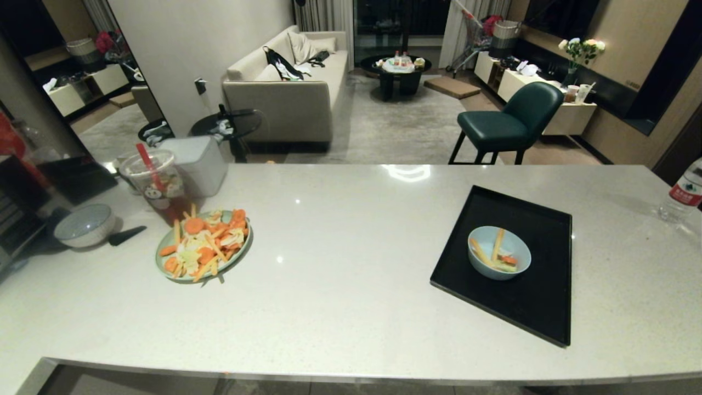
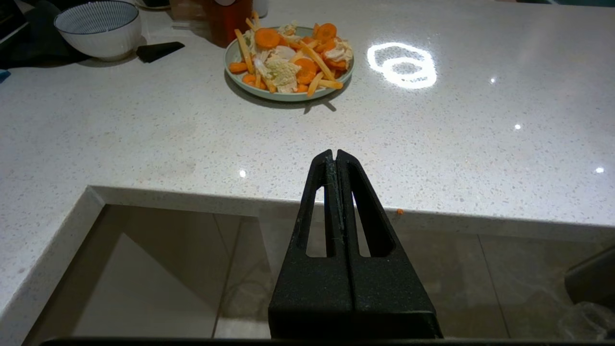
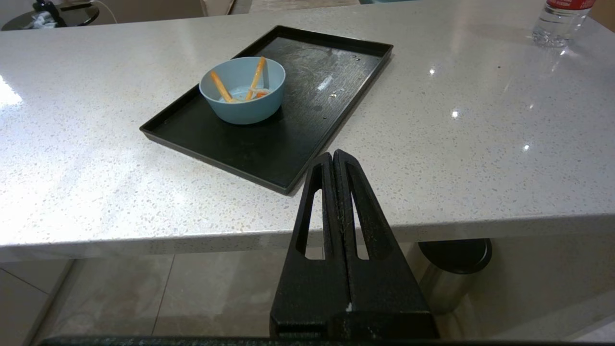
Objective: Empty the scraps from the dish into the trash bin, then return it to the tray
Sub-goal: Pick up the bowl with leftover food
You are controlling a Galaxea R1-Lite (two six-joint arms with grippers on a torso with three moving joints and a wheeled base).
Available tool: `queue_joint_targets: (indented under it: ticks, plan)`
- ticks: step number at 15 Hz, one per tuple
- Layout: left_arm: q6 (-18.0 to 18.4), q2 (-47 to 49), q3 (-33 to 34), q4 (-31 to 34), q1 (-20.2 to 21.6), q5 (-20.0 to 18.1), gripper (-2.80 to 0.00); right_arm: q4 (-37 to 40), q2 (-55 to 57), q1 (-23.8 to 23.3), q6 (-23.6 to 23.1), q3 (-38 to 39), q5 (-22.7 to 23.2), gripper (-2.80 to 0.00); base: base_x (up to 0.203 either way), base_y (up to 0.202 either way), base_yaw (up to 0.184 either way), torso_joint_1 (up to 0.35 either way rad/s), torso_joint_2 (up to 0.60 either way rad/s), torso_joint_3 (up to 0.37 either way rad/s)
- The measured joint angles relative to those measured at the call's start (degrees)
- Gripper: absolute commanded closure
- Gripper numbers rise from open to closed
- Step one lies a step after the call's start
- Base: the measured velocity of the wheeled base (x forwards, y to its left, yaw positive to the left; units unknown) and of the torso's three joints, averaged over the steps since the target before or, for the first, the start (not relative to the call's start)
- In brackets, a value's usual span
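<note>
The dish (image 1: 499,252), a small light-blue bowl, stands on the black tray (image 1: 526,312) at the right of the white counter. The scraps (image 1: 497,249), thin yellow and orange sticks, lie inside it. In the right wrist view the dish (image 3: 242,91) and tray (image 3: 312,115) lie ahead of my right gripper (image 3: 333,154), which is shut and empty, low before the counter edge. My left gripper (image 2: 335,153) is shut and empty too, off the counter's front edge. Low at the edge of the left wrist view is crinkled clear plastic (image 2: 586,315); I cannot tell whether it is the trash bin.
A pale-green plate of carrot slices (image 1: 203,247) and a grey-white bowl (image 1: 85,225) sit at the counter's left, with a drink cup (image 1: 156,186) behind. A water bottle (image 1: 683,192) stands far right. A black-topped steel bin (image 3: 451,274) stands under the counter.
</note>
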Motion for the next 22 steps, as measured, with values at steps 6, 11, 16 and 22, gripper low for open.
queue_joint_targets:
  ticks: [6, 11, 16, 22]
  plan:
    - [0.0, 0.0, 0.0, 0.0, 0.0, 0.0, 0.0, 0.02, 0.0, -0.02, -0.44, 0.0, -0.05, 0.0, 0.0, 0.0, 0.0, 0.0, 0.0, 0.0]
    - [0.01, 0.0, 0.0, 0.02, 0.02, -0.02, 0.0, 0.0, 0.0, -0.02, -2.3, 0.0, 0.89, 0.0, 0.0, 0.0, 0.0, 0.0, 0.0, 0.0]
    - [0.0, 0.0, 0.0, 0.02, 0.02, -0.01, 0.0, 3.44, 0.32, 0.0, -5.5, -3.64, 6.18, 0.0, 0.0, 0.0, 0.0, 0.0, 0.0, 0.0]
    - [0.02, 0.0, 0.0, 0.0, 0.0, 0.0, 0.0, 11.88, 8.56, -0.09, -6.06, -14.23, 7.77, 0.0, 0.0, 0.0, 0.0, 0.0, 0.0, 0.0]
